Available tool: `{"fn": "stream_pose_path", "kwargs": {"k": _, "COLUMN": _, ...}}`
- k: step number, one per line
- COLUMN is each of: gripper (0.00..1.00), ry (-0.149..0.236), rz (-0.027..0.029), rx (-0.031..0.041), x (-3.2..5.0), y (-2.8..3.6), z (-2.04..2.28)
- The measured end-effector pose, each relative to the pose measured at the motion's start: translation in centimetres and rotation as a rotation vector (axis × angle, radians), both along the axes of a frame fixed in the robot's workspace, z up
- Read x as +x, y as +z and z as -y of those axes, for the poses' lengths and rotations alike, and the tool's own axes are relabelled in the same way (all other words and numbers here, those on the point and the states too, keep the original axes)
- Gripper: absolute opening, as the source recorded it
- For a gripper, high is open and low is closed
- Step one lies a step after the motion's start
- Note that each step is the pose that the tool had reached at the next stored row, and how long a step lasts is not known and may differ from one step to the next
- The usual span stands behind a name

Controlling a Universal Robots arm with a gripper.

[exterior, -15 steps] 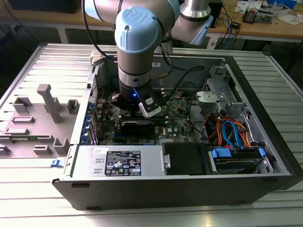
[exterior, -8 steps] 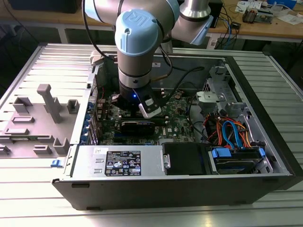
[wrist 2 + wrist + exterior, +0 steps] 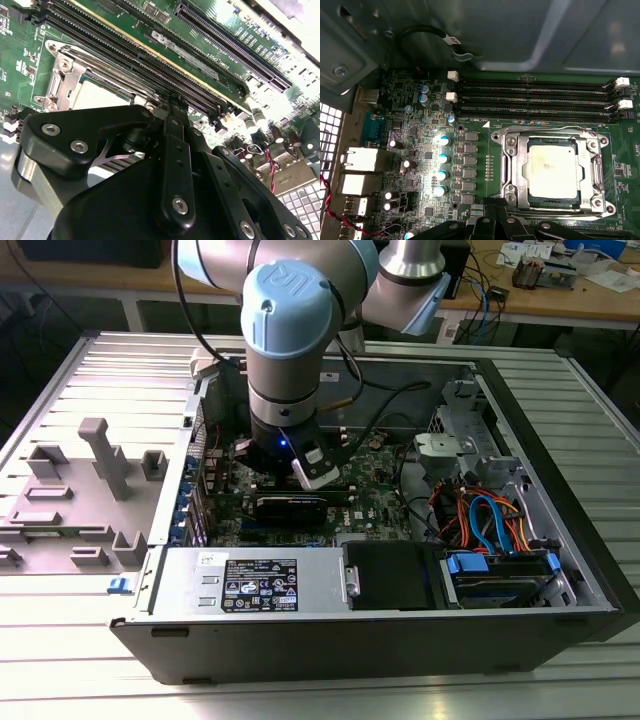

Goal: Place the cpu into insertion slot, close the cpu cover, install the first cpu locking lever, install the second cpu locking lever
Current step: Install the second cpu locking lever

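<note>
— Where's the claw right now?

— Down inside the open computer case point(image 3: 560, 570), low over the green motherboard point(image 3: 420, 150). In the second wrist view the gripper point(image 3: 172, 107) has its black fingers point(image 3: 175, 145) drawn together to a narrow tip, with nothing between them that I can see.

— And the cpu?

— Already seated. In the first wrist view the cpu point(image 3: 553, 167), silvery top up, lies flat in the insertion slot point(image 3: 516, 172). The cpu cover point(image 3: 587, 172) is down over it, its frame lying around the chip's edges, and the chip shows through the window. The gripper tip is just beside the socket's edge, right by a bank of memory slots.

— What's around the socket?

— The long black memory slots point(image 3: 535, 97) run along both sides of it, close by. On another side of the socket stands a row of small capacitors point(image 3: 441, 165). In the exterior view a black graphics card point(image 3: 290, 508) sits near the arm point(image 3: 290, 330), with orange and blue cables point(image 3: 490, 520) toward the case's corner on the exterior view's right.
</note>
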State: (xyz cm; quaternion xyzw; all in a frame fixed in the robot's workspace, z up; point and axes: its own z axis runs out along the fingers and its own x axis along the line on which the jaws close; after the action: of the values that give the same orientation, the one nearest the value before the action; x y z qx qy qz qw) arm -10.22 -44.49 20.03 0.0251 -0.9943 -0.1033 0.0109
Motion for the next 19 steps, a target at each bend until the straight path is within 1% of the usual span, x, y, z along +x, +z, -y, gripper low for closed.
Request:
{"fn": "stream_pose_path", "kwargs": {"k": 4, "gripper": 0.11, "ry": 0.0, "rz": 0.0003, "rx": 0.0076, "x": 0.02, "y": -0.03, "z": -0.06}}
{"fn": "stream_pose_path", "kwargs": {"k": 6, "gripper": 0.11, "ry": 0.0, "rz": 0.0002, "rx": 0.0098, "x": 0.02, "y": -0.03, "z": -0.06}}
{"fn": "stream_pose_path", "kwargs": {"k": 11, "gripper": 0.11, "ry": 0.0, "rz": 0.0002, "rx": 0.0104, "x": 0.01, "y": -0.04, "z": -0.06}}
{"fn": "stream_pose_path", "kwargs": {"k": 14, "gripper": 0.11, "ry": 0.0, "rz": 0.0002, "rx": 0.0087, "x": 0.02, "y": -0.04, "z": -0.06}}
{"fn": "stream_pose_path", "kwargs": {"k": 16, "gripper": 0.11, "ry": 0.0, "rz": 0.0003, "rx": 0.0108, "x": 0.02, "y": -0.03, "z": -0.07}}
{"fn": "stream_pose_path", "kwargs": {"k": 19, "gripper": 0.11, "ry": 0.0, "rz": 0.0001, "rx": 0.0106, "x": 0.01, "y": 0.05, "z": -0.06}}
